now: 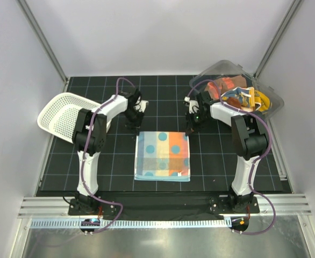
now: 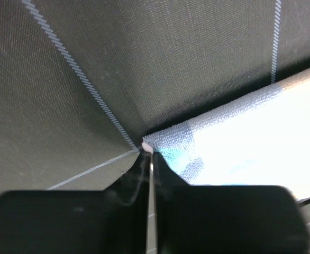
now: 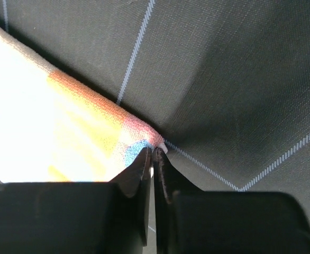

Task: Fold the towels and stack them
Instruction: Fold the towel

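Note:
A spotted towel in blue, yellow and orange patches lies flat on the black grid mat. My left gripper is at its far left corner, jaws shut on the pale blue corner. My right gripper is at its far right corner, jaws shut on the orange corner. More towels, red-orange, orange and blue, are bunched in the clear plastic bin at the far right.
A white mesh basket stands tilted at the left edge of the mat, beside my left arm. The black grid mat surrounds the towel on all sides. Grey walls enclose the work area.

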Tool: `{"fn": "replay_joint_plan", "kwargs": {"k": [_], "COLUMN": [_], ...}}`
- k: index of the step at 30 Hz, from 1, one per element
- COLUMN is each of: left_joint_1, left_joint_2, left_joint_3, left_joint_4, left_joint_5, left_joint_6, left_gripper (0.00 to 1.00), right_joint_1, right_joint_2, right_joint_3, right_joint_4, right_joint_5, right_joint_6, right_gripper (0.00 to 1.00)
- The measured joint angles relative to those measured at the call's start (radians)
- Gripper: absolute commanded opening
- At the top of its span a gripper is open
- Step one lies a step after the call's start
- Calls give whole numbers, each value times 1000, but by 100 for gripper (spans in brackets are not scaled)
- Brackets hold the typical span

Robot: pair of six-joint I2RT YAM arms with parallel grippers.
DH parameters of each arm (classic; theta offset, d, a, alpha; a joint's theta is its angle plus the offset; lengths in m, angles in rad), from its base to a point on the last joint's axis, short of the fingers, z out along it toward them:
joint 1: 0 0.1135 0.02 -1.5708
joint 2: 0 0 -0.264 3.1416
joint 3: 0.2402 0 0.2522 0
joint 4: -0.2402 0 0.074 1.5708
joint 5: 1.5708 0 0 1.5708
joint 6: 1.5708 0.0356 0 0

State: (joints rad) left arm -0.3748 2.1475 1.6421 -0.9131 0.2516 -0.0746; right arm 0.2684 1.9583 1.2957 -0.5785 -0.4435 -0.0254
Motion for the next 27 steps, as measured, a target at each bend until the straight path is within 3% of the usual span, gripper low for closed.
{"fn": "replay_joint_plan", "kwargs": {"k": [1, 12, 23, 24, 25, 26, 27], "left_joint_1": [0, -1, 20, 23, 25, 27, 29], "left_joint_2": [0, 47, 148, 153, 160, 166, 172], "left_joint_3": [0, 111, 269, 277, 289, 300, 311], "left_joint_4": [1, 10, 29, 29, 27, 24, 19], "left_joint_5": [-2, -78, -171, -171, -172, -172, -175], "left_joint_6": [2, -56, -108, -108, -108, -106, -101], "left_gripper": [0, 0, 0, 5, 15, 36, 45], "right_joint_1": [0, 3, -2, -2, -2, -2, -2], "right_joint_2": [0, -4, 41, 50, 60, 67, 71], "right_joint_3": [-3, 2, 131, 137, 142, 145, 147], "right_joint_4": [5, 106, 155, 156, 156, 154, 151], "right_joint_5": [4, 95, 161, 163, 163, 164, 167], "right_joint_6": [2, 18, -2, -3, -3, -2, 2], "right_gripper": [1, 1, 1, 2, 9, 15, 22]}}
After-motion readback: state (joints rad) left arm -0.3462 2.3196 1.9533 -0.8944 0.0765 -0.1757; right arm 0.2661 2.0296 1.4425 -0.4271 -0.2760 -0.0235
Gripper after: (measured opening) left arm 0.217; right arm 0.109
